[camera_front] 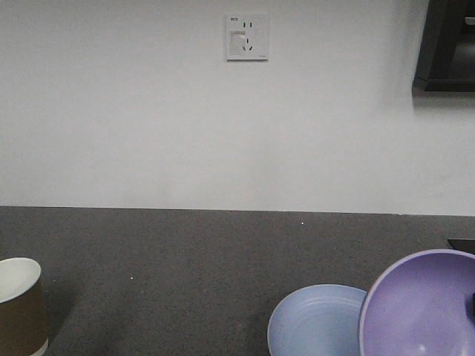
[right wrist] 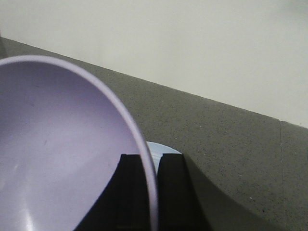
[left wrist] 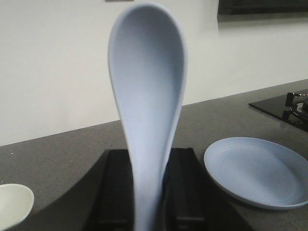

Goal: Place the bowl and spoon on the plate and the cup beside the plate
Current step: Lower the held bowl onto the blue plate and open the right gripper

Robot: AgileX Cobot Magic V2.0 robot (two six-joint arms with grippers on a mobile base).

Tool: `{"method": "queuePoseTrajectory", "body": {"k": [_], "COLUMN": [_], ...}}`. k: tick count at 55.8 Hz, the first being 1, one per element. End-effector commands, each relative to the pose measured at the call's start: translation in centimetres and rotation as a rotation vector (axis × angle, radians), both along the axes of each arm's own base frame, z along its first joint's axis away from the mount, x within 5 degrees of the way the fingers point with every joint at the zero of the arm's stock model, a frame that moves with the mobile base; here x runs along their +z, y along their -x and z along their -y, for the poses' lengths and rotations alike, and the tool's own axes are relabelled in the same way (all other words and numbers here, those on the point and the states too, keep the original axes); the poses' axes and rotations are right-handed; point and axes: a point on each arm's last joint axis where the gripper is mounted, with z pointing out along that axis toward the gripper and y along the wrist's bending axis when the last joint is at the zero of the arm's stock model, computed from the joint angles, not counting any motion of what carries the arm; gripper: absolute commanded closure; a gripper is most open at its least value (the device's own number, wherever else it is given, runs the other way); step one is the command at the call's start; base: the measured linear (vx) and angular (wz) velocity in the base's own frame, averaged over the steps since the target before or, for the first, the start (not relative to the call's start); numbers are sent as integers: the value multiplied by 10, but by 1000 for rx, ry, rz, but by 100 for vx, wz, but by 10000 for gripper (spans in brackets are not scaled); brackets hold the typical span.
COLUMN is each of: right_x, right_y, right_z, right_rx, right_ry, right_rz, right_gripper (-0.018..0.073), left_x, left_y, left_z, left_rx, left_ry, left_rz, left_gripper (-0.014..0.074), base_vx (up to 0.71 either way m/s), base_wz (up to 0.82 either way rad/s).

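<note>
Kitchen counter (camera_front: 185, 259), two-arm robot at work: the L gripper (left wrist: 149, 156) has its black fingers (left wrist: 118, 187) pressed in on the handle of the pale blue spoon (left wrist: 147, 86). The spoon stands upright w/ the scoop at the top, hollow side toward the wrist cam. The R gripper (right wrist: 151, 161) pinches the rim of the lavender bowl (right wrist: 57, 154), one finger inside the wall and one outside, so the bowl hangs tilted w/ its opening toward the front cam. In the front view the bowl overlaps the R edge of the light blue plate (left wrist: 255, 171), which lies flat on the counter. The bowl appears to be clear of the plate, though contact can't be judged from these angles. The brown paper cup (camera_front: 18, 311) stands upright at the far L, well apart from the plate. A black cooktop (left wrist: 288, 108) sits beyond the plate, and a white wall socket (camera_front: 247, 37) is on the wall behind.
</note>
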Motion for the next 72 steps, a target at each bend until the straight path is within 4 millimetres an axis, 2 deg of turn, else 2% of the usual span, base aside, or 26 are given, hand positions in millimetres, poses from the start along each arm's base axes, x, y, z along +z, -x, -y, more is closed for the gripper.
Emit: {"method": "queuePoseTrajectory", "body": {"k": [1,29,38,43,48,56,57,65,72], "right_x": [15,16,21,20,15,2,-18,-41,-60], "right_y": [-1,-1,-3,-14,-37,-88,-131,-174,-201], "right_z": [2,2,3,3,2,2,2,3,3], "right_rx": [-34,-36,-64,-82,-89,-94,-95,-105,-111], "right_ry": [-32,-49,-166,-246,-265,-207,-175,-185,-191], "right_rz": [84,90,110,48,-87,-353,-501,-600,-660], "right_gripper": [568,568,568,568,568,568,568,568,568], "left_x": [15,15,15,15,15,15,14,11,8], "left_y": [0,0,0,0,0,0,0,0,0], "left_z": [1,1,1,1,1,1,1,1,1], "left_rx": [-3,-3,-3,-3,-3,-3,-4,-5,-6], "left_ry": [62,63,63,63,62,62,56,38,23], "left_rz": [80,82,82,82,81,79,69,37,9], "left_gripper": [596,596,596,596,596,596,596,596,596], "base_vx": [0,0,0,0,0,0,0,0,0], "base_wz": [0,0,0,0,0,0,0,0,0]}}
